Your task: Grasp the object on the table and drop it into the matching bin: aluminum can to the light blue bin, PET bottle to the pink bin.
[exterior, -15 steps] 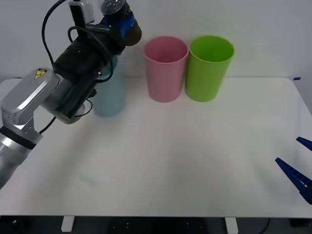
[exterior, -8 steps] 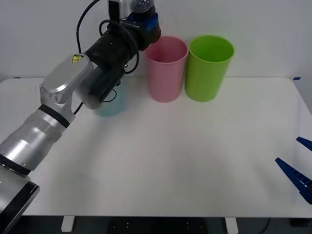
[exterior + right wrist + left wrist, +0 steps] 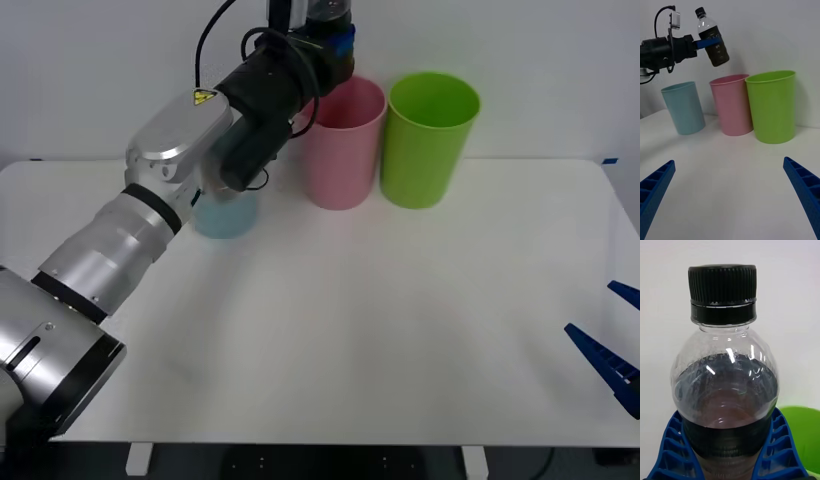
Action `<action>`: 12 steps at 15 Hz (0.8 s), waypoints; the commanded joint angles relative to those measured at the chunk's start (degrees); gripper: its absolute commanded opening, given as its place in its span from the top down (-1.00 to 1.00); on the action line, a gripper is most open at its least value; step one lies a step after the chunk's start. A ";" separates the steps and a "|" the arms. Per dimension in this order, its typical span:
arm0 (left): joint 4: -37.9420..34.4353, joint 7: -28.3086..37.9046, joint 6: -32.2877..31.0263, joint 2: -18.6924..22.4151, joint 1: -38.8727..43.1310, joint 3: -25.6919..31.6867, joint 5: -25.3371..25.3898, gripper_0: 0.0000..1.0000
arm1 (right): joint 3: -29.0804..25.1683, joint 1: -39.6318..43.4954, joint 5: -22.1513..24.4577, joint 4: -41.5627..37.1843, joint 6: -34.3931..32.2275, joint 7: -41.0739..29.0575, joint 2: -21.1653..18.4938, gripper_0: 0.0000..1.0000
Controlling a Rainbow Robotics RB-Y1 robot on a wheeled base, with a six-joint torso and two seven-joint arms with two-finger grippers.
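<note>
The PET bottle (image 3: 713,39), with its black cap, clear shoulder and dark body, hangs tilted in the air with my left gripper (image 3: 336,44) shut on its body. It is high above the pink bin (image 3: 340,140), over the rim on the side nearest the light blue bin (image 3: 226,212). The left wrist view shows the bottle (image 3: 724,390) close up between the blue fingers (image 3: 672,450). My left arm hides most of the light blue bin in the front view. My right gripper (image 3: 615,340) rests open and idle at the table's (image 3: 350,330) right edge.
A lime green bin (image 3: 430,140) stands right beside the pink bin, on its right in the front view. All three bins line up along the table's far edge by the white wall. The wide white tabletop lies in front of them.
My left arm has carried the bottle to the right, from above the light blue bin to above the pink bin's near rim. The right arm has not moved.
</note>
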 commanded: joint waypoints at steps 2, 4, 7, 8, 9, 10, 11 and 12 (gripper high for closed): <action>4.88 0.20 -0.01 -1.49 -3.74 -1.11 -0.55 1.00 | 0.00 0.00 0.00 0.00 0.00 0.00 0.00 -1.00; 6.99 0.37 -0.01 -2.11 -5.24 -1.38 -0.63 1.00 | 0.00 0.00 0.00 0.00 0.00 0.00 0.00 -1.00; 7.17 0.46 0.08 -2.37 -5.41 -1.38 -0.99 1.00 | 0.00 0.00 0.00 0.00 0.00 0.00 0.00 -1.00; 7.17 0.46 0.08 -2.37 -5.41 -1.38 -1.07 1.00 | 0.00 0.00 0.00 0.00 0.00 0.00 0.00 -1.00; 7.17 0.46 0.17 -2.37 -5.41 -1.38 -1.07 1.00 | 0.00 0.00 0.00 0.00 0.00 0.00 0.00 -1.00; 7.17 0.46 0.17 -2.37 -5.41 -1.29 -1.07 1.00 | 0.00 0.00 0.00 0.00 0.00 0.00 0.00 -1.00; 7.08 0.46 0.17 -2.37 -5.41 -1.38 -1.07 0.98 | 0.00 0.00 0.00 0.00 0.00 0.00 0.00 -1.00; 7.17 0.46 0.17 -2.28 -5.33 -1.29 -1.07 0.79 | 0.00 0.00 0.00 0.00 0.00 0.00 0.00 -1.00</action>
